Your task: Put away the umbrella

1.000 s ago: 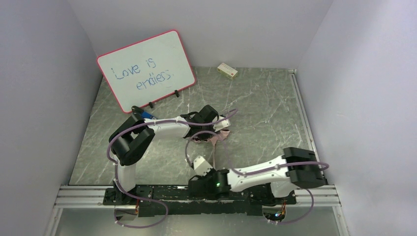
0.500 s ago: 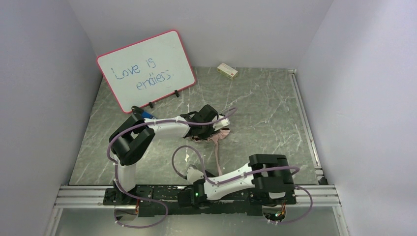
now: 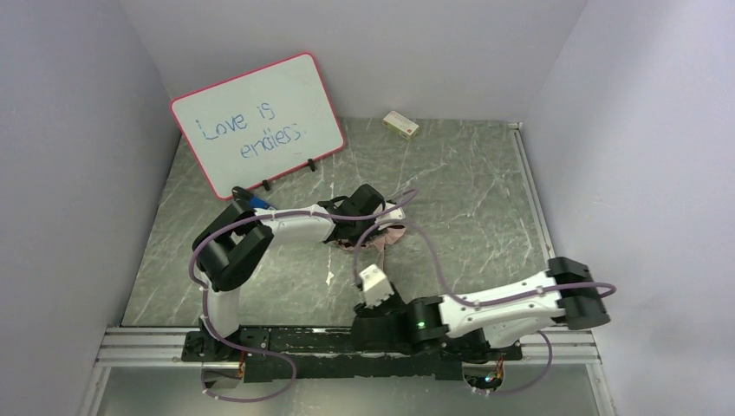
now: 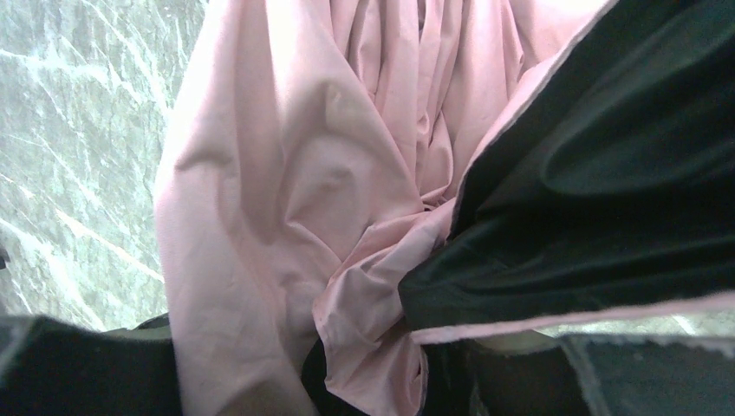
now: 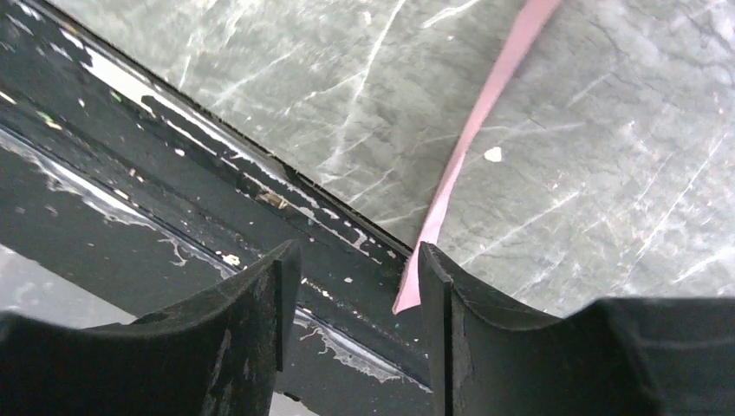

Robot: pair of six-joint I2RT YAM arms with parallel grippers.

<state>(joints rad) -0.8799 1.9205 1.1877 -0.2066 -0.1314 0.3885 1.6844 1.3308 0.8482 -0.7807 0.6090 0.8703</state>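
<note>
Marble table (image 3: 485, 191); umbrella (image 4: 286, 199) in left gripper (image 3: 390, 218); strap (image 5: 485, 113) by right gripper (image 5: 351, 295)

My overhead camera looks down from behind the rig and takes in the whole table (image 3: 468, 191), with the umbrella (image 3: 381, 234) central. The left wrist camera sits tight against the umbrella's canopy. The right wrist camera looks down close at the table's near edge, short of the umbrella, sharing only its pink strap (image 5: 472, 139).

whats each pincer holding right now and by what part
Left pincer: the umbrella, by its bunched canopy. Right pincer: nothing; jaws open, strap tip loose between them.
</note>
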